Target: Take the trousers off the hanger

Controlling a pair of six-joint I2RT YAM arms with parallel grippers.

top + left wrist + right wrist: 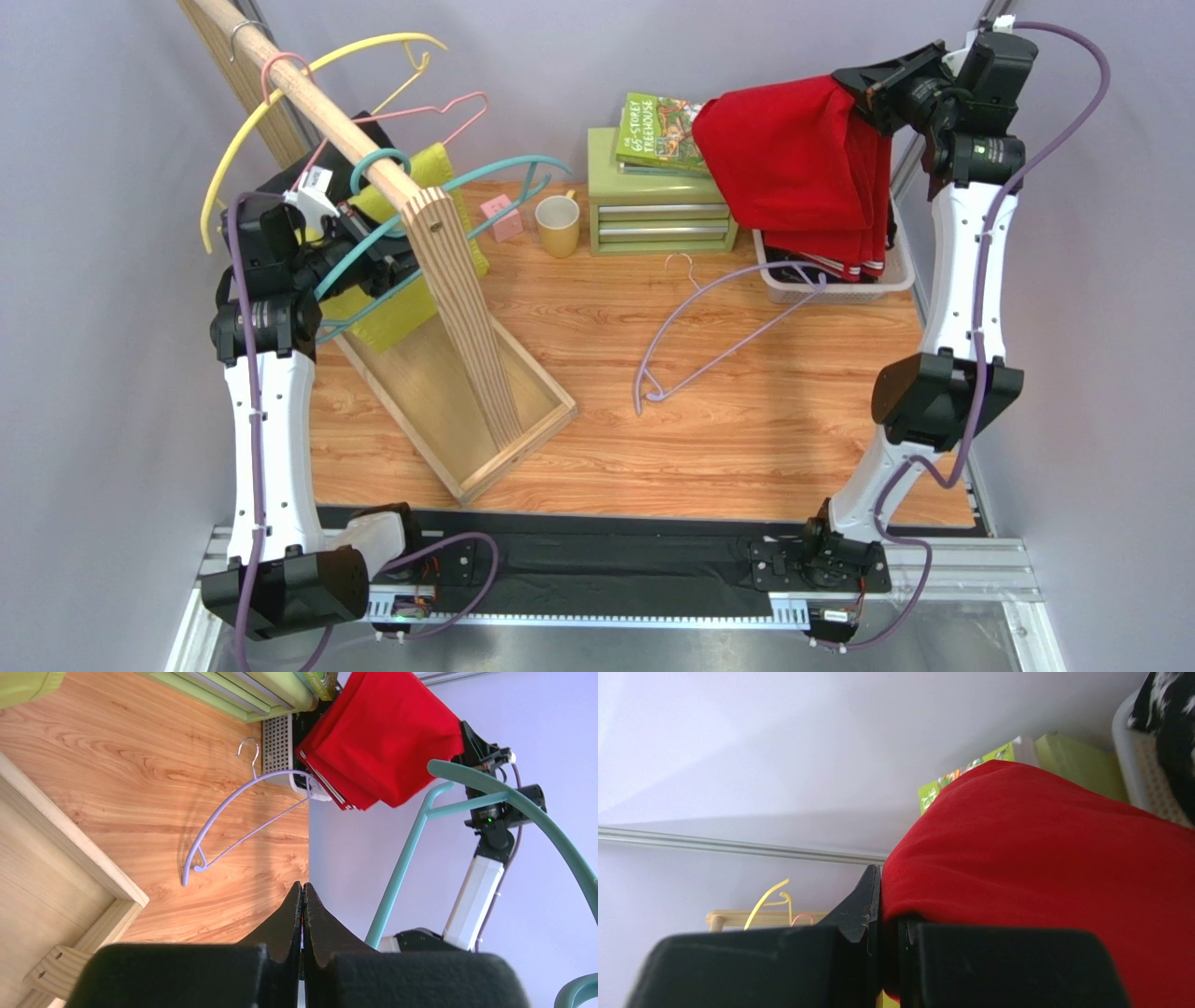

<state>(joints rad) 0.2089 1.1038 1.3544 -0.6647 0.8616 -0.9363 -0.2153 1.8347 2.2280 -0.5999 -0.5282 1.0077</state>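
The red trousers [797,161] hang folded from my right gripper [859,87], which is shut on their top edge, above the white basket [884,280]. They fill the lower right of the right wrist view [1046,875], pinched at the gripper [887,896]. The black trousers with white splatter [1169,707] lie in the basket [1130,749]. A bare purple hanger [716,329] lies on the table, also in the left wrist view [238,812]. My left gripper [334,200] is shut and empty [302,889], beside a teal hanger [403,861] on the rack.
A wooden rack [463,322] with a pole holds yellow [323,84], pink [435,119] and teal [365,238] hangers; a yellow-green cloth [421,287] hangs behind the teal one. A green drawer box [659,210], a book [659,133] and a mug [557,224] stand at the back.
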